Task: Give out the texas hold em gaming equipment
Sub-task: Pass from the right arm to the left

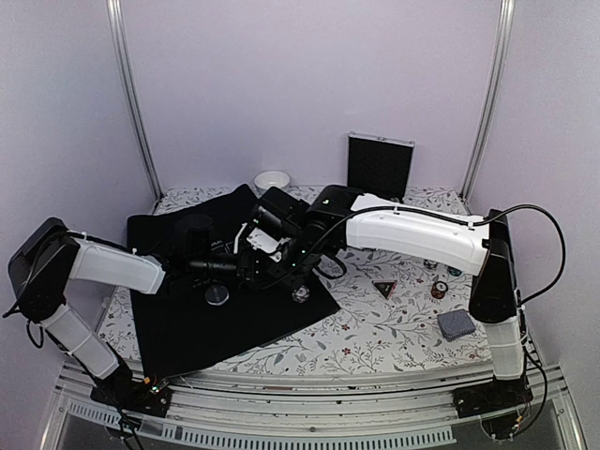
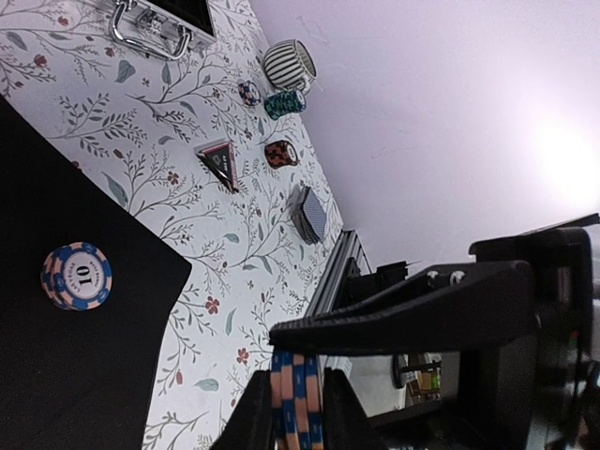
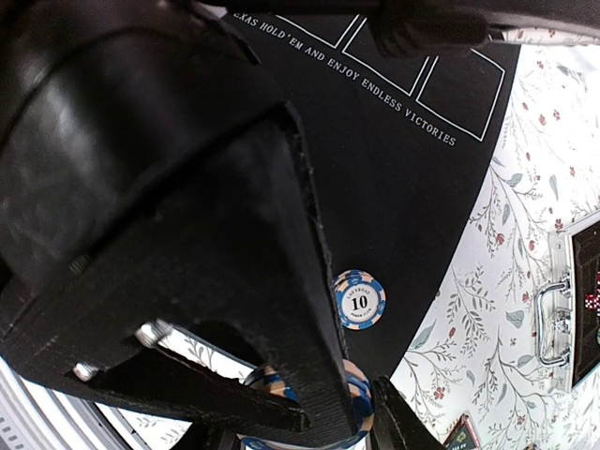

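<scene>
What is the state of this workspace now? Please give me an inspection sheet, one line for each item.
Surface: floral table; black mat on its left part.
Job's things: held stack of blue-orange chips; one stack of chips marked 10 and grey button on the mat; marker, deck and loose chips on the right.
Clutter: bowl and case at the far edge.
Grippers: left gripper and right gripper both closed on the held stack, above the mat.
Cables: black cable loops beside the right arm.
Surroundings: plain walls; nothing else seen.
</scene>
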